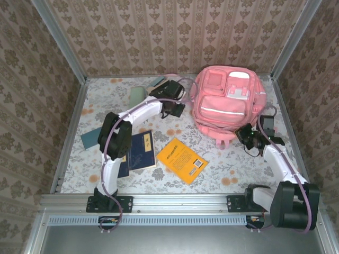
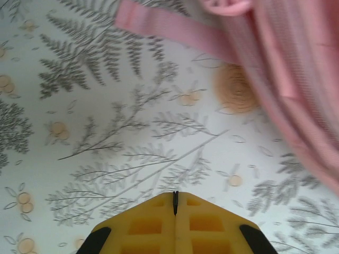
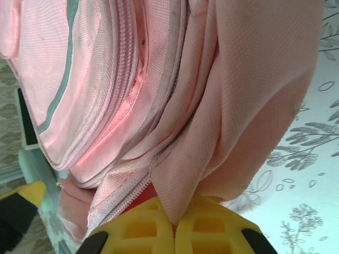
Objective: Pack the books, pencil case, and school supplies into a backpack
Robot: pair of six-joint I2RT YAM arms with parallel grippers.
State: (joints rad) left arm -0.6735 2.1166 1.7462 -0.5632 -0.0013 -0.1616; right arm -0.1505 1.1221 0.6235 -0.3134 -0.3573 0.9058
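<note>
The pink backpack (image 1: pixel 228 100) lies at the back right of the table with its front pockets facing up. My right gripper (image 1: pixel 246 135) sits at its near right corner. In the right wrist view that gripper (image 3: pixel 174 225) is shut on a fold of the backpack's pink fabric (image 3: pixel 212 132), beside a zipper. My left gripper (image 1: pixel 175 107) is just left of the backpack; it (image 2: pixel 175 194) is shut on nothing above the tablecloth, near a pink strap (image 2: pixel 164 26). An orange-yellow book (image 1: pixel 183 160), a navy book (image 1: pixel 141 150) and a teal booklet (image 1: pixel 91 137) lie on the table. The mint pencil case (image 1: pixel 139 93) lies behind the left arm.
A flowered cloth (image 1: pixel 228 174) covers the table, and patterned walls close it on three sides. A small teal-and-dark object (image 1: pixel 158 81) lies near the back wall. The left arm (image 1: pixel 132 119) stretches across above the navy book.
</note>
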